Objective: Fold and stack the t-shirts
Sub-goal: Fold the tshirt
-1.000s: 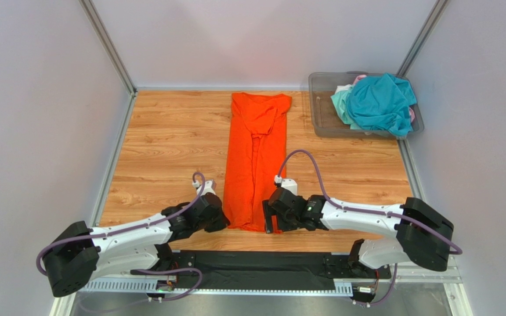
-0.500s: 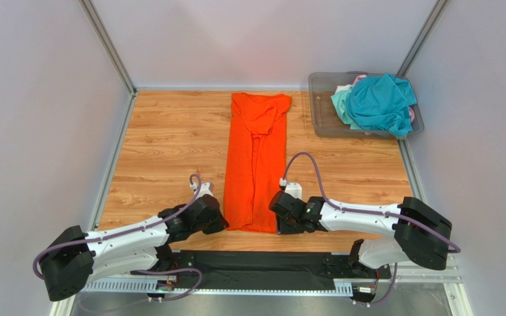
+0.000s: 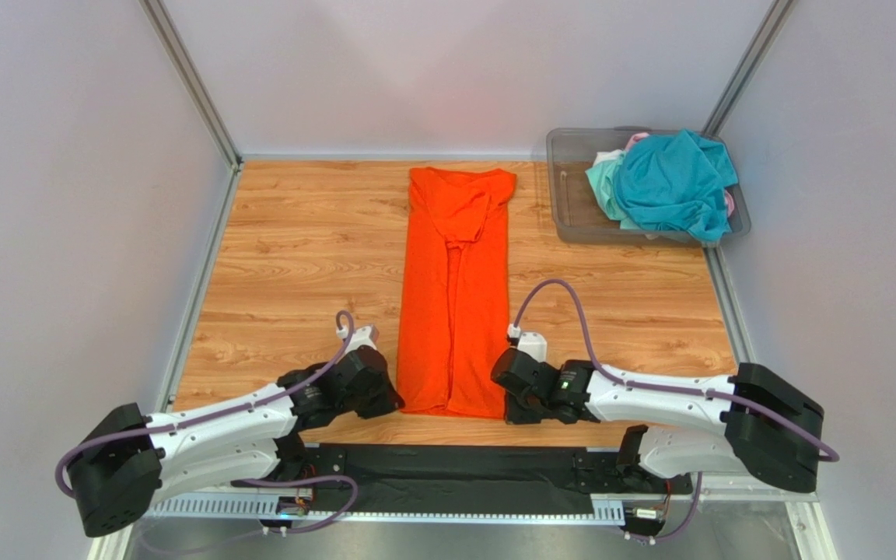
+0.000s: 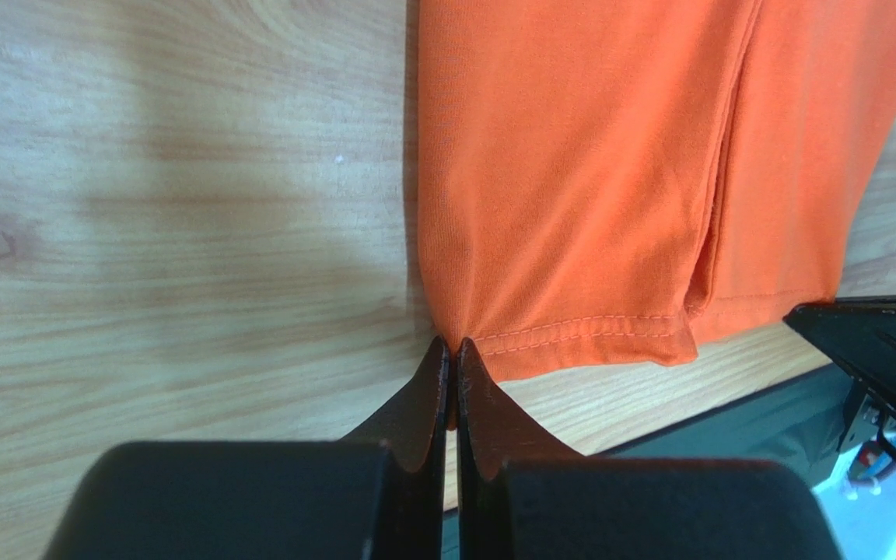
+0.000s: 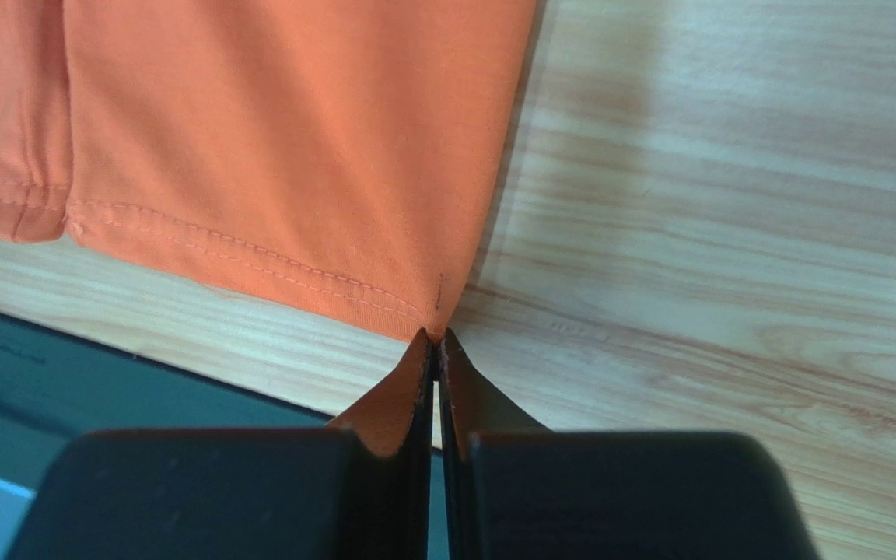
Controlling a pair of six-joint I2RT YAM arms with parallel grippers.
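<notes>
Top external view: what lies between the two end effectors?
The near hem of the orange t-shirt, flat on the table, seen in the top external view.

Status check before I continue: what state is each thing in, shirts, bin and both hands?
orange t-shirt: folded lengthwise into a narrow strip, flat on the table
left hand: shut, pinching its near left hem corner
right hand: shut, pinching its near right hem corner
clear bin: upright, uncovered, holding unfolded shirts
teal t-shirt: crumpled, topping that pile
</notes>
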